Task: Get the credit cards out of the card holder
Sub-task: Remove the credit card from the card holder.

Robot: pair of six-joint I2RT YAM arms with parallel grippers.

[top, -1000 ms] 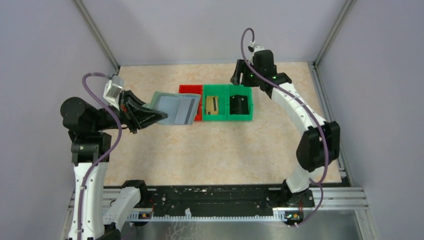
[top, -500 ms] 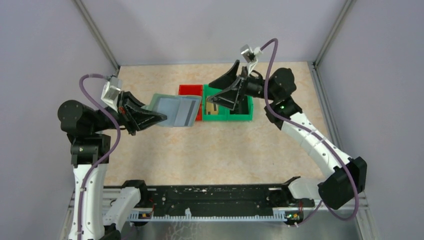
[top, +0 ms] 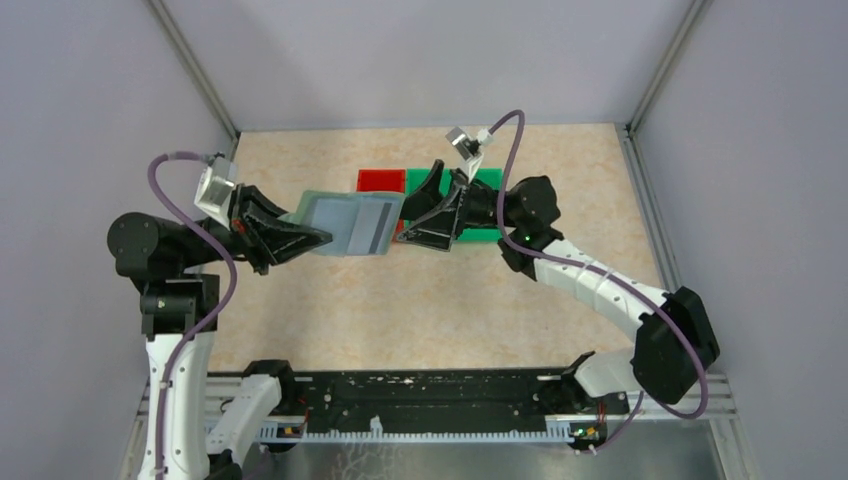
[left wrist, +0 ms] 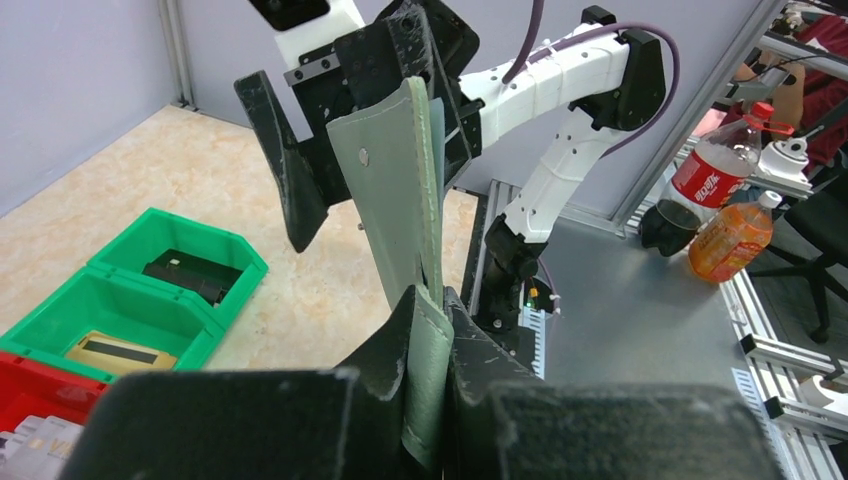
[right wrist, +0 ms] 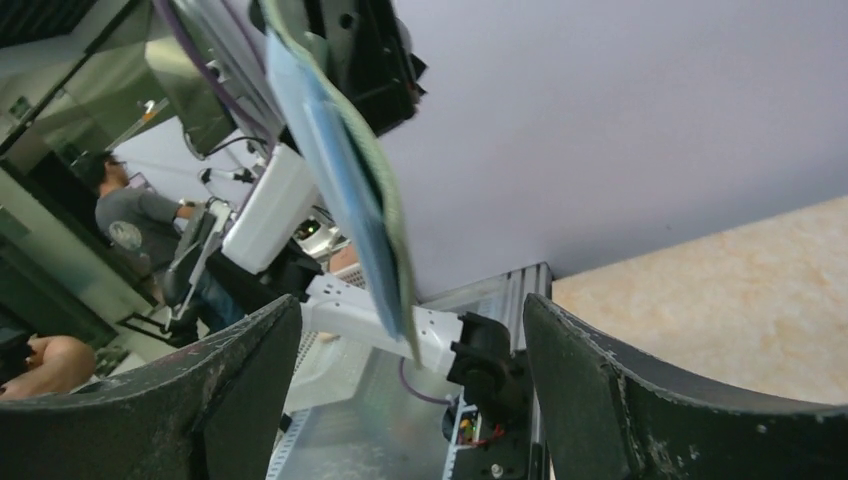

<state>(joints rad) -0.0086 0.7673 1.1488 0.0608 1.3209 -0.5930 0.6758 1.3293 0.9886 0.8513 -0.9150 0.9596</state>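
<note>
**Card holder** (top: 345, 222): grey-green, being held open above the bench (top: 400, 310). Its pale blue-grey inside is facing the front. Its long axis is running from the left tool (top: 300, 232) toward the right tool (top: 408, 212).

**Left tool:** pinching the holder's near end, with a finger pressing on each face.

**Right tool:** standing spread and straddling the holder's free end, with a gap showing on each side in the right wrist view.

**Top view only:** showing the pocketed inside. The bins are partly hiding under the holder and the right arm.

**Wrist views only:** showing the holder edge-on, as a thin strip.

**Bins, left wrist view:** all sitting on the bench below the holder's free end.
- Far green bin (left wrist: 215, 252): holding a black card (left wrist: 185, 277), lying flat.
- Near green bin (left wrist: 60, 300): holding a tan card (left wrist: 110, 350) with a dark stripe.
- Red bin (left wrist: 30, 385): its contents are cropped by the frame edge, so they cannot be told.
</note>
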